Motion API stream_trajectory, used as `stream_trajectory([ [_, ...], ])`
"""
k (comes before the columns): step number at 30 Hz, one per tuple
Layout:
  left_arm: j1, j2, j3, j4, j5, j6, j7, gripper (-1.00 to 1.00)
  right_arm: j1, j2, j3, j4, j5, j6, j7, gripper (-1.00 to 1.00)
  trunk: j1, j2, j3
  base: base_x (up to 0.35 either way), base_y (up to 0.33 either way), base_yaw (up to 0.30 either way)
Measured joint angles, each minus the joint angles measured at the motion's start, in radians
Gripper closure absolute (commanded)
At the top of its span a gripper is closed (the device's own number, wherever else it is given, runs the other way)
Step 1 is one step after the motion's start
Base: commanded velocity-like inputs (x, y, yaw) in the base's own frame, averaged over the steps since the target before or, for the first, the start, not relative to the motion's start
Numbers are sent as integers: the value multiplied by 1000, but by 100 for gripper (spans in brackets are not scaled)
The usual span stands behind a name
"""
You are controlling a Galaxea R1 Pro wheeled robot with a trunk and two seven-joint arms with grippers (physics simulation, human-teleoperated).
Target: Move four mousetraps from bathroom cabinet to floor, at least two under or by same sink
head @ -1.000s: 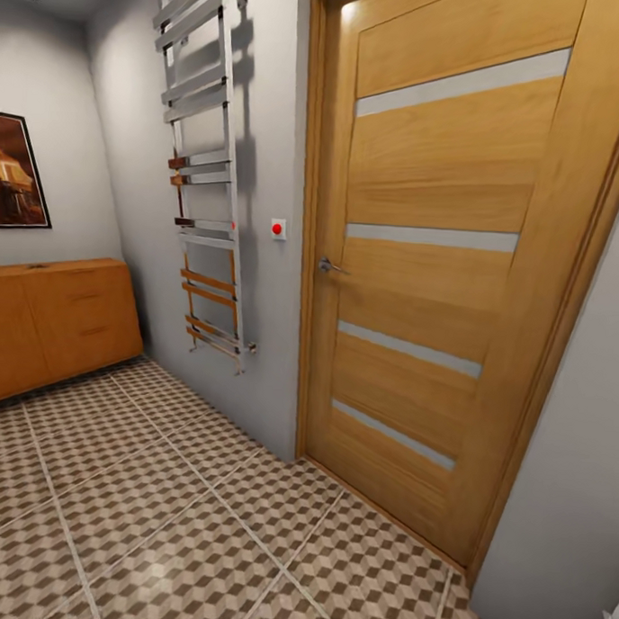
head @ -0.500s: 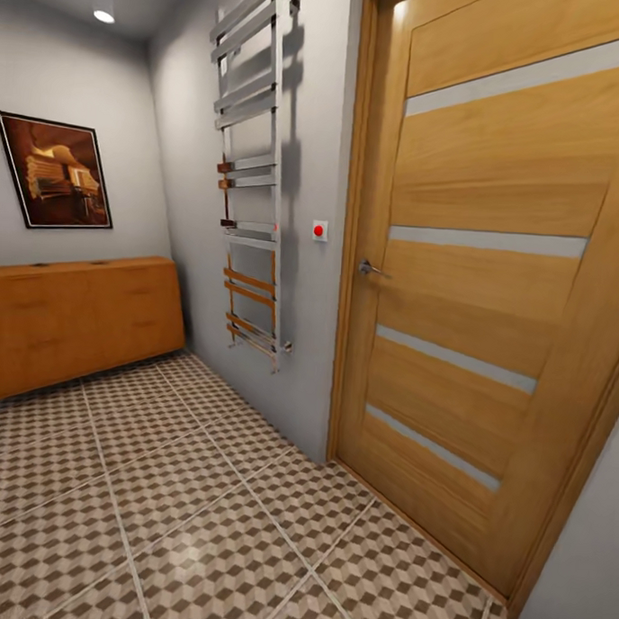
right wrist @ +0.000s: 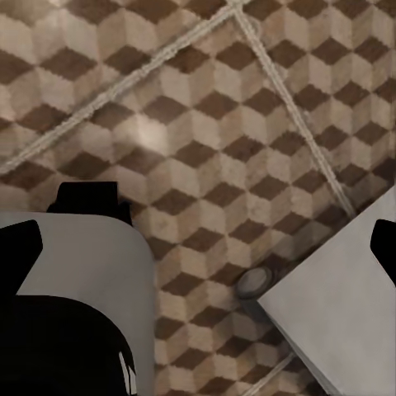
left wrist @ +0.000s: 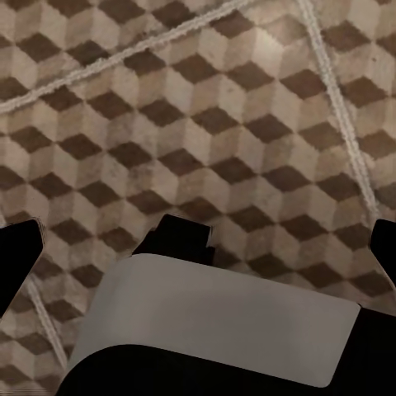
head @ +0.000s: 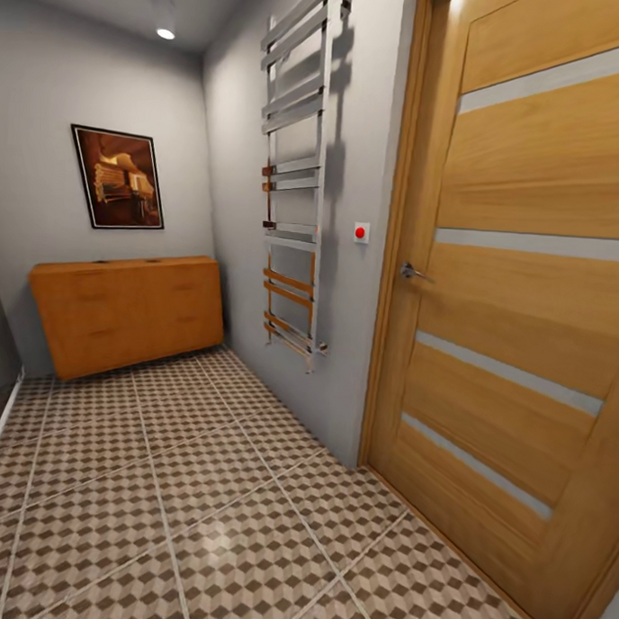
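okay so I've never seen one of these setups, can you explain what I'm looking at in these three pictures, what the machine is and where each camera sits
This is a simulated wheeled robot with two arms, driven by a person. The big picture comes from its head camera: a bathroom with a patterned tile floor, an orange-brown cabinet against the far wall, a framed picture, a chrome towel rail and a wooden door.

The other two come from cameras near each arm's end effector, both pointing down at the tiles. The dark shapes at their edges are parts of the left end effector and the right end effector. Nothing is held between the fingers.
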Motion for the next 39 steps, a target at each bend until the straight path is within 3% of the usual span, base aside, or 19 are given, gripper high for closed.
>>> stream_trajectory([
  [39,0,3,2,0,1,0,0,-100,0,-1,0,0,-2,-3,0,-100,0,0,0,0,0,274],
])
